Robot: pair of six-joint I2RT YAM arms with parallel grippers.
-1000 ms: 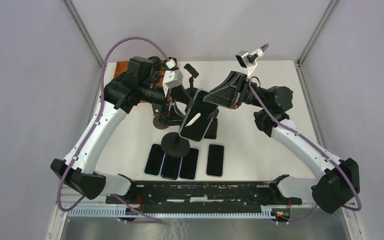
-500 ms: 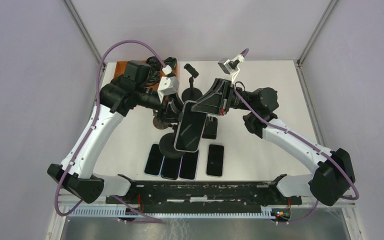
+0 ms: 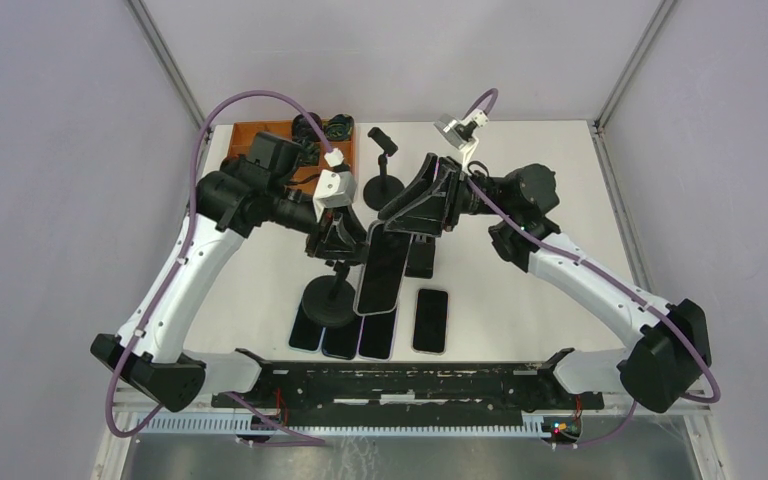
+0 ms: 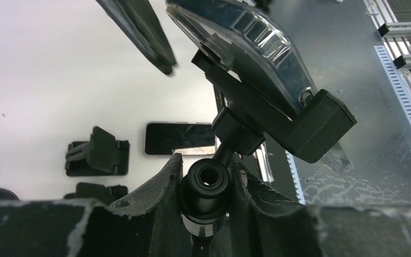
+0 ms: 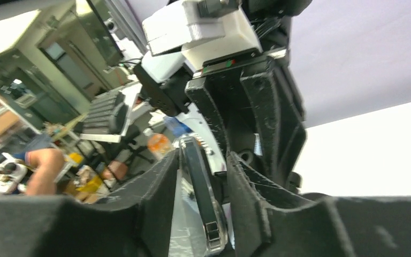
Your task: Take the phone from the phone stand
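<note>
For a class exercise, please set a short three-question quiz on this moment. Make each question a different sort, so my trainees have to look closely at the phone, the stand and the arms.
1. True or false: the phone is already free of the phone stand.
2. What is the left pincer closed on? A the stand's neck; B the phone's screen; C nothing.
3. How many spare phones lie flat on the table near the arms' bases?
Key: 1 false, the stand's clamp is on the phone's edge. 2 A. 3 four.
</note>
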